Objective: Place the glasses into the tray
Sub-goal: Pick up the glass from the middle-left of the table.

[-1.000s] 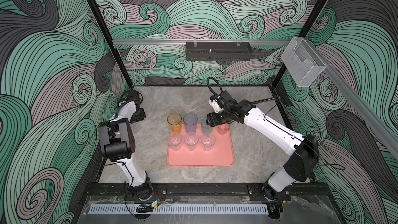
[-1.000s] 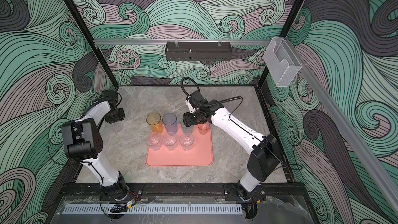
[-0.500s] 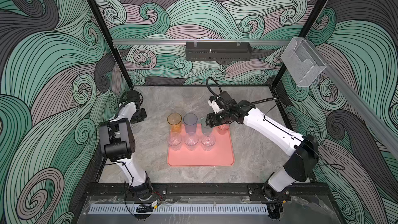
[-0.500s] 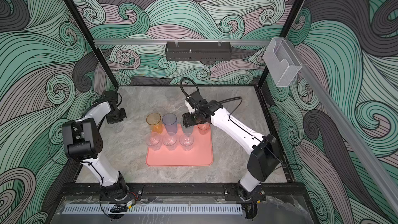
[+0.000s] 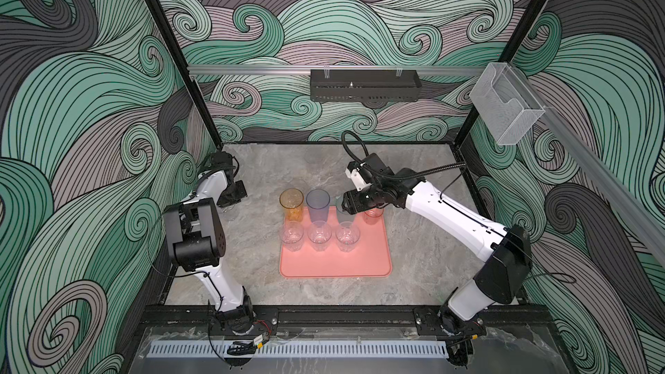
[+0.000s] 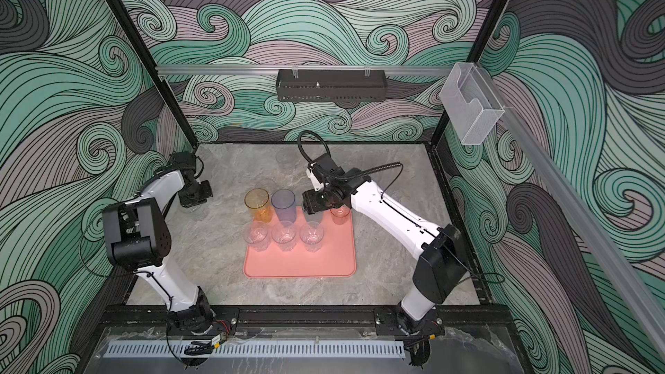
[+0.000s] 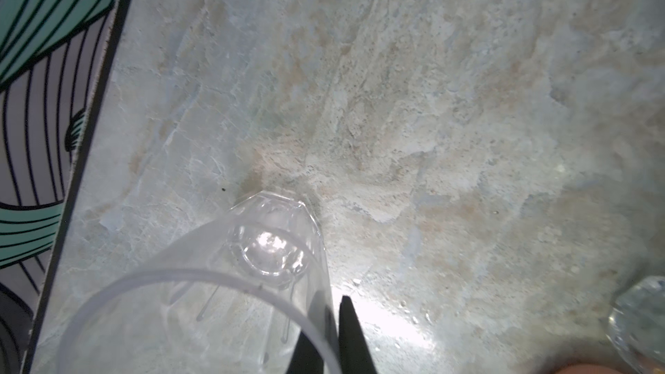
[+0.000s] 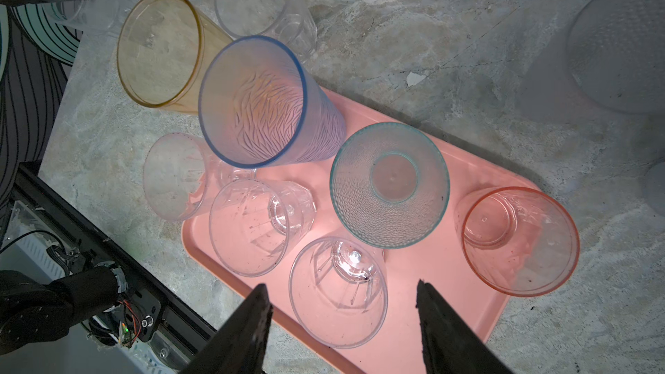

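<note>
My left hand (image 7: 333, 340) pinches one wall of a clear glass (image 7: 273, 246); this thin, slick grip may slip on lifting. My right hand (image 8: 340, 284) is released.

The tray (image 5: 334, 264) is laid about the middle of the table (image 5: 414, 174). Along the tray's back edge a row is formed, left to right: the first tall glass (image 5: 291, 203) at the left corner, the second tall glass (image 5: 318, 205), the third tall glass (image 8: 390, 185), the corner short glass (image 5: 373, 214) at the right corner. Just before them the left short glass (image 5: 291, 236), the middle short glass (image 5: 319, 236) and the right short glass (image 5: 347, 236) are lined up. Well apart, at the table's left side, the edge short glass (image 7: 252, 264) is found
</note>
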